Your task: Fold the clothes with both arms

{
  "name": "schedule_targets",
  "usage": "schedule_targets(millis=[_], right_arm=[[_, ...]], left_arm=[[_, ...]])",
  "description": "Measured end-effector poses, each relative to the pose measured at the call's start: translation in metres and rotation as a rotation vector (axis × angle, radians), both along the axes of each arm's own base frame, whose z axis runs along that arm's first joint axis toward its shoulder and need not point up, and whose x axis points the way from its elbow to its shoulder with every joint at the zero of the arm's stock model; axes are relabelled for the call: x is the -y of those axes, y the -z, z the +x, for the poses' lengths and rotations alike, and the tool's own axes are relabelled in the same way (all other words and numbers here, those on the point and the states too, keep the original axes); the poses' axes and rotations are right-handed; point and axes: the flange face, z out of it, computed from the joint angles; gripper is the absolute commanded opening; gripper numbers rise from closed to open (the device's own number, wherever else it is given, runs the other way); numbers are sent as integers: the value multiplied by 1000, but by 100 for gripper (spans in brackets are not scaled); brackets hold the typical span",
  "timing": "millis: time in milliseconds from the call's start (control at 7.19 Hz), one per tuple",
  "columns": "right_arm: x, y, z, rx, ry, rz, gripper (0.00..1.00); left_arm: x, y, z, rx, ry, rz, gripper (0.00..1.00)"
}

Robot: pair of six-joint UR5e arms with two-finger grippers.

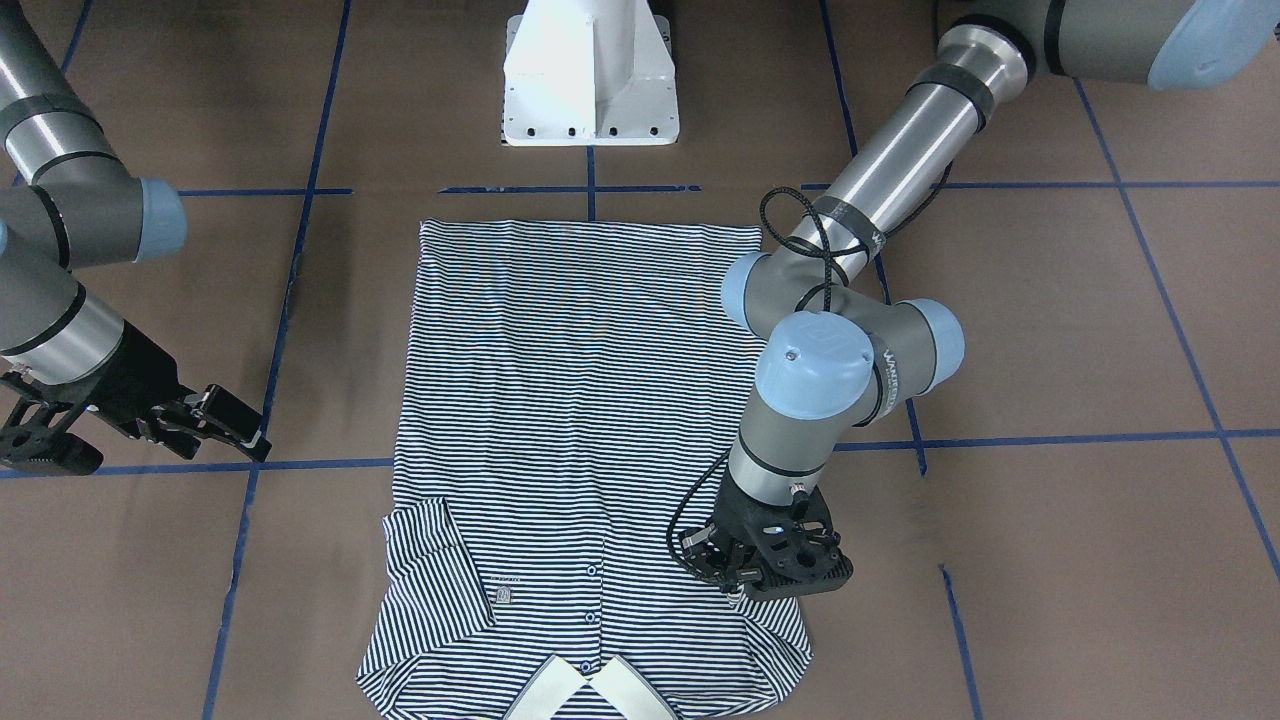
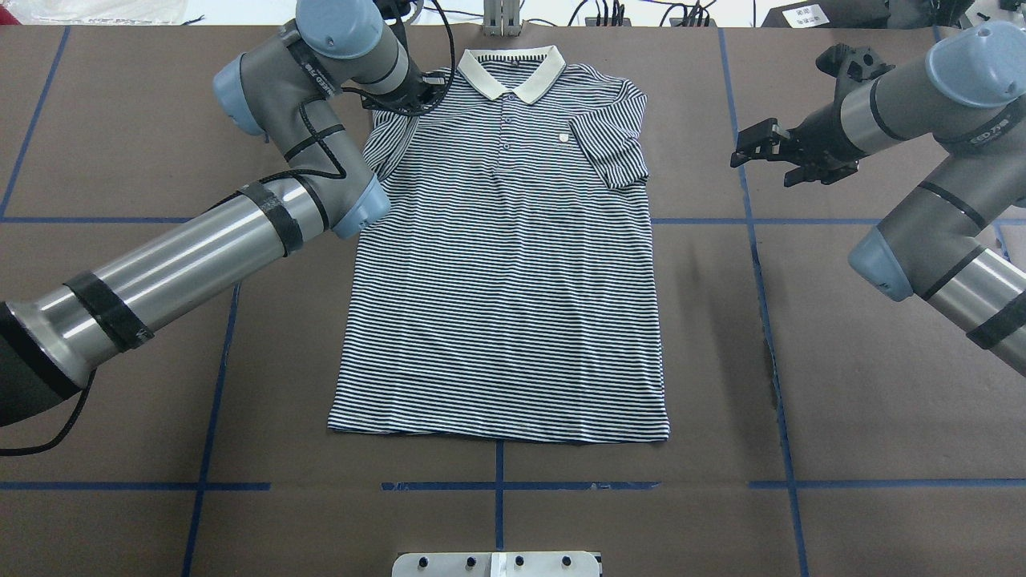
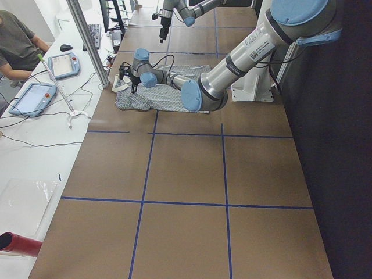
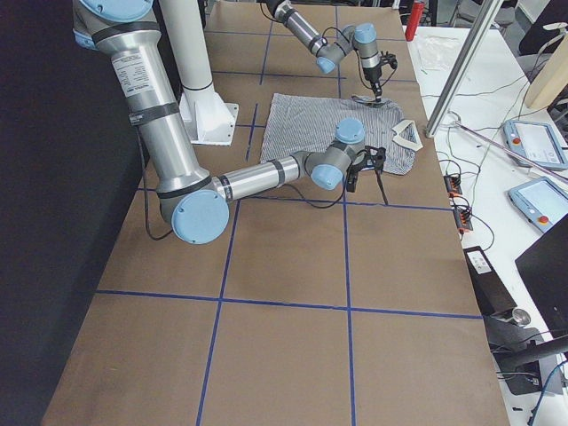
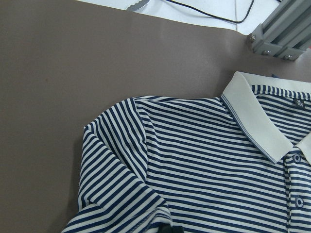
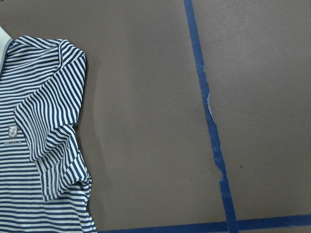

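The striped polo shirt lies flat and face up on the brown table, its cream collar at the far edge. Both sleeves are folded inward over the chest. My left gripper is low over the shirt's left shoulder. In the left wrist view a dark fingertip meets the folded sleeve's hem, so it looks shut on that sleeve. My right gripper hovers open and empty over bare table, to the right of the shirt. The right wrist view shows the folded right sleeve with the logo.
The white pedestal base stands at the near edge, behind the hem. Blue tape lines cross the table. An aluminium post and cables sit beyond the collar. A person sits at a side desk with tablets.
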Motion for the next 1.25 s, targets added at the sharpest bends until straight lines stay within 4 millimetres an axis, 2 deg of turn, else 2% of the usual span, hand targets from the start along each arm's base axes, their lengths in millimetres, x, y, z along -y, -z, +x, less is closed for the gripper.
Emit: schedule_targets(millis=[278, 417, 556, 695, 834, 973, 1112, 1251], right_arm=[[0, -2, 0, -2, 0, -1, 100], [-1, -3, 0, -3, 0, -2, 100], [-1, -3, 0, -4, 0, -3, 100], [-2, -4, -1, -4, 0, -5, 100], [-3, -2, -4, -2, -6, -8, 100], [-8, 5, -15, 5, -25, -25, 100], [-22, 16, -35, 18, -61, -56, 100], [-51, 28, -61, 31, -97, -80, 100]], left_arm=[[-2, 6, 9, -2, 15, 0, 0], [-4, 5, 13, 0, 19, 3, 6], [-5, 1, 18, 7, 30, 14, 33], [-7, -1, 23, 12, 42, 25, 47], [-9, 1, 25, 8, 49, 31, 51], [-17, 8, 26, -16, 55, 31, 54], [-37, 15, 24, -55, 50, 30, 57], [-69, 17, 17, -93, 26, 26, 58]])
